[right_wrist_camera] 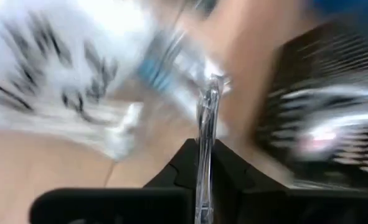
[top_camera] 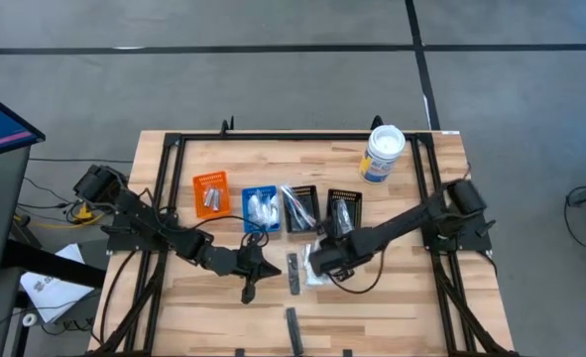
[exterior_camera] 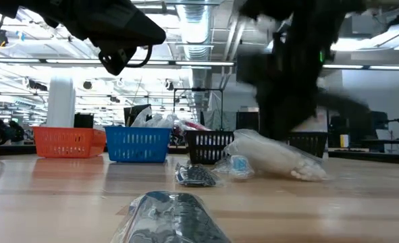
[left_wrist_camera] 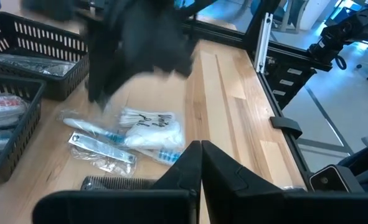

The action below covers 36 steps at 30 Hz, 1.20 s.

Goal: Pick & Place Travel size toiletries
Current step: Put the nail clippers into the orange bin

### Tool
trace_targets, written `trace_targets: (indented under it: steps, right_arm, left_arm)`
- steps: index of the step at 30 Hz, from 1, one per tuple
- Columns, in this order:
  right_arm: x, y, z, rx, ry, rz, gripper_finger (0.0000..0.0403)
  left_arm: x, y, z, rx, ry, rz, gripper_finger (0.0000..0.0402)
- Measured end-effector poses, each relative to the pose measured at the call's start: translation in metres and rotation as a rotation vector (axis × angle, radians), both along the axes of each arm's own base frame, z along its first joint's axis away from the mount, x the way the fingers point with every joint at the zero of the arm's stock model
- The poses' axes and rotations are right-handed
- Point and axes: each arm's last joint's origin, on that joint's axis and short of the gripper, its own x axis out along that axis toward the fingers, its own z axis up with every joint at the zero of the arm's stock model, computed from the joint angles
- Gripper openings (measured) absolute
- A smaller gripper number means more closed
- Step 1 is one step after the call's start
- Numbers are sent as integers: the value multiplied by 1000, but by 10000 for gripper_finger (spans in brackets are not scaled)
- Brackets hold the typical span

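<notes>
Travel size toiletries lie loose in the middle of the table: a white packet (left_wrist_camera: 151, 124), a slim clear-wrapped stick with blue (left_wrist_camera: 93, 130), another clear packet (left_wrist_camera: 103, 149) and a black comb (top_camera: 293, 273). A second dark piece (top_camera: 293, 327) lies near the front edge. My right gripper (top_camera: 322, 263) hangs over this heap, pointing steeply down, shut on a clear wrapper. My left gripper (top_camera: 253, 280) waits to the left of the heap, above the table, shut and holding nothing. My right gripper pinches a thin edge of clear wrapper film (right_wrist_camera: 206, 118) between its two fingers, coming from above and pointing steeply down. The film stands edge-on in the gap and runs toward the blue-marked stick (right_wrist_camera: 162, 68). Whether the stick is clear of the table, I cannot tell.
Behind the heap stand an orange bin (top_camera: 210, 193), a blue bin (top_camera: 260, 208) and two black bins (top_camera: 299, 206) (top_camera: 344, 208), all with items inside. A white tub with a blue label (top_camera: 383, 154) stands at the far right. Bare wood (top_camera: 411, 297) lies at the near right.
</notes>
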Motion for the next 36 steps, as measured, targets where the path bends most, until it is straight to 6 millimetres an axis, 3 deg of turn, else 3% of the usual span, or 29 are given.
trace_targets:
  steps: [6, 12, 16, 20, 23, 28, 32, 36]
  right_arm:
    - [-13, 1, 71, 108, -288, -34, 14]
    - [-30, 11, 156, 315, -764, 21, 11]
    - [-39, 23, 190, 387, -1000, 112, 11]
    - [-33, 38, 200, 427, -1158, 187, 11]
    - [-20, 48, 195, 471, -1237, 243, 11]
    - [-2, 55, 186, 508, -1366, 280, 12]
    - [10, 51, 185, 575, -1490, 283, 21]
    - [21, 29, 183, 649, -1481, 182, 14]
  left_arm:
    - [0, 0, 1, 19, -11, -5, 1]
    - [0, -1, 2, 40, -28, -16, 1]
    - [-6, -5, 14, 101, -89, 20, 1]
    - [-22, -17, 31, 225, -178, 133, 1]
    - [-36, -28, 46, 303, -257, 182, 1]
    - [-56, -40, 71, 335, -375, 89, 1]
    - [-68, -24, 100, 251, -464, 117, 1]
    - [-82, -1, 128, 188, -539, 173, 3]
